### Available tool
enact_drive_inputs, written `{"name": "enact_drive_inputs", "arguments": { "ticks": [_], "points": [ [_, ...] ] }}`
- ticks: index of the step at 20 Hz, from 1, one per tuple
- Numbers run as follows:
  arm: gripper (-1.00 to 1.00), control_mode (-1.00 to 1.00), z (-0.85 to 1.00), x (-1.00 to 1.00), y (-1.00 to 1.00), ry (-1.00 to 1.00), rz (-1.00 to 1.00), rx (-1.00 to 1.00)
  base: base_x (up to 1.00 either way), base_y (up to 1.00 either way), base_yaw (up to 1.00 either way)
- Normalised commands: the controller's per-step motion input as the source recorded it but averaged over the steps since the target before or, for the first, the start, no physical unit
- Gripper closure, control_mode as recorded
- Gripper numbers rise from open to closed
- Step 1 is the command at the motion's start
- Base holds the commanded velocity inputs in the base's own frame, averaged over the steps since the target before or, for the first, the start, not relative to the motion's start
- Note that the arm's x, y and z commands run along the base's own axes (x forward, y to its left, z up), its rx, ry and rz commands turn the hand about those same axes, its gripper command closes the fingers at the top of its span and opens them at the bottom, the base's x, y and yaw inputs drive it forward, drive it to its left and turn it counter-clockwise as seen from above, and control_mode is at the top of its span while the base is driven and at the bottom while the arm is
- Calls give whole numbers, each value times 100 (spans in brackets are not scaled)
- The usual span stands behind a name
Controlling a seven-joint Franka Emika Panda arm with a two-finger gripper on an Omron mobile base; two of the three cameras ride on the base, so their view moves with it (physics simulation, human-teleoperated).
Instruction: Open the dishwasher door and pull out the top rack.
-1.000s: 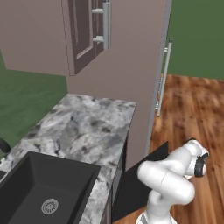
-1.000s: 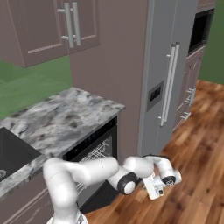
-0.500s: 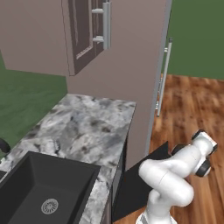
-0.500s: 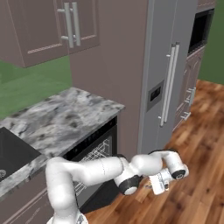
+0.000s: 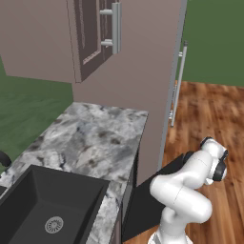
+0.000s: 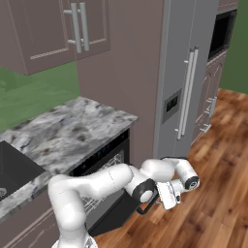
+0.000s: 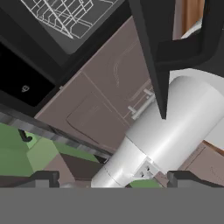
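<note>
Marble counter (image 6: 68, 131) beside the tall fridge (image 6: 186, 87), the dishwasher door (image 5: 157, 195) partly dropped under its edge, my gripper (image 6: 169, 194) low beside it, fingers apart on nothing, and swinging in carelessly could knock the door or snag the top rack (image 6: 104, 169).

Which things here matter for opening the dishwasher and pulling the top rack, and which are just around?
For the job:
- dishwasher door, black, partly swung down
- rack, white wire, inside the opening
- gripper, beside the door's top edge

Just around:
- sink
- counter
- fridge
- upper cabinets
</note>
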Motion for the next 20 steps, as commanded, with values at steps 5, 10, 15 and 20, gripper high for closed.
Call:
{"name": "enact_drive_inputs", "arguments": {
  "ticks": [5,10,15,20],
  "points": [
    [-100,-100,76,-42,95,2,-2,-38,0,0,0],
    [-100,-100,99,-81,65,0,-6,-29,0,0,0],
    [-100,-100,91,-62,69,0,-6,-28,0,0,0],
    [-100,-100,20,17,82,11,-9,-33,0,0,0]
  ]
}}
